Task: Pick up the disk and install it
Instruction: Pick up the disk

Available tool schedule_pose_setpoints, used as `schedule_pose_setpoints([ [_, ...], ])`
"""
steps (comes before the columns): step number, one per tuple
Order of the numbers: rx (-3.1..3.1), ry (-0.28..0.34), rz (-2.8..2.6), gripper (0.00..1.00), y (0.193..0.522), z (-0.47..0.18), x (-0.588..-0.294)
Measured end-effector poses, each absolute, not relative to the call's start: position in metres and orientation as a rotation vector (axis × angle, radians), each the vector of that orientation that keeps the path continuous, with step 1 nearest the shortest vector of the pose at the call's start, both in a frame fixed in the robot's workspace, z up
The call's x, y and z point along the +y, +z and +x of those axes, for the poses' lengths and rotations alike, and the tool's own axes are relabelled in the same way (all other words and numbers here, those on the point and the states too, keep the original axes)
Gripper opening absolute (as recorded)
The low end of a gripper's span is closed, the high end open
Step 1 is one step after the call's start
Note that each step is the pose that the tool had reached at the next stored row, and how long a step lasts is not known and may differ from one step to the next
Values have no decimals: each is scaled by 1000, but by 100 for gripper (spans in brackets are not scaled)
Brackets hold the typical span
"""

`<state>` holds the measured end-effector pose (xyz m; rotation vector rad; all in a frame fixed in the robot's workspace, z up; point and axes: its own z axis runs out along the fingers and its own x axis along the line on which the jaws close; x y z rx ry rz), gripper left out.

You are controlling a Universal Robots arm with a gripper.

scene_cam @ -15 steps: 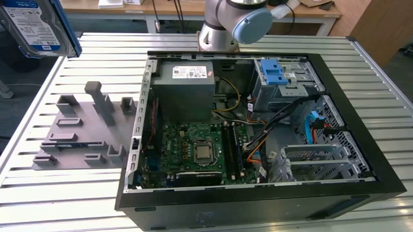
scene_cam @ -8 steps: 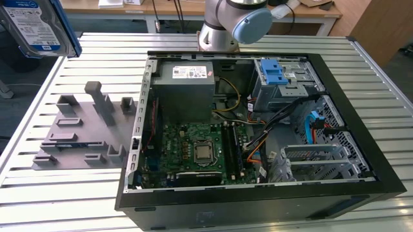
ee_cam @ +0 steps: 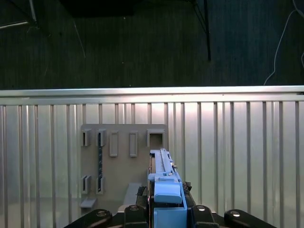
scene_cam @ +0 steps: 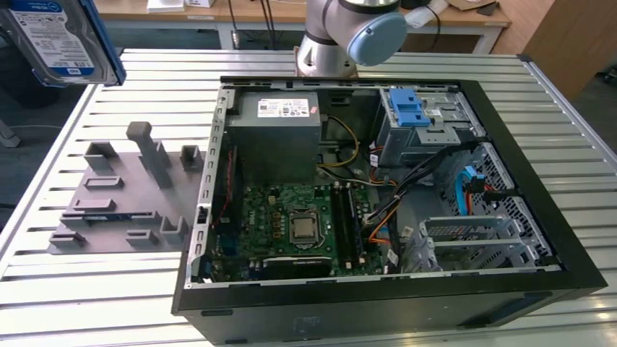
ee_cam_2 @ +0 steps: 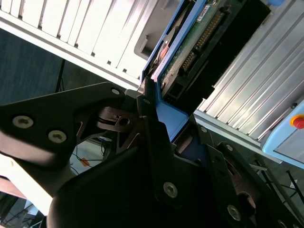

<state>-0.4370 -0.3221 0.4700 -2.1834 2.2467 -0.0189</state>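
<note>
The disk [scene_cam: 53, 36], a silver drive with a white-and-blue label in a blue carrier bracket, hangs high in the air at the exterior view's upper left, over the table's edge. In the second wrist view my gripper [ee_cam_2: 164, 126] is shut on the blue carrier, and the disk's [ee_cam_2: 199, 38] green circuit-board side shows beyond the black fingers [ee_cam_2: 147, 114]. In the first wrist view the disk [ee_cam: 162, 166] stands edge-on in the gripper [ee_cam: 166, 211], above the grey holder plate [ee_cam: 123, 156] on the slatted table.
An open computer case [scene_cam: 540, 217] lies on the slatted metal table [scene_cam: 87, 303], with a grey power-supply box [scene_cam: 279, 134], a motherboard [scene_cam: 289, 224] and a metal drive cage with blue latches [scene_cam: 420, 116]. The grey holder plate [scene_cam: 126, 195] lies left of the case. The arm's base [scene_cam: 337, 36] stands behind it.
</note>
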Motion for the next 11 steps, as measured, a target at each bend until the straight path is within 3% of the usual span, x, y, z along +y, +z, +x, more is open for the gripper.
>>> schedule_pose_setpoints([
  [11, 2247, -18, -2184, 36, 470, -424, -336],
])
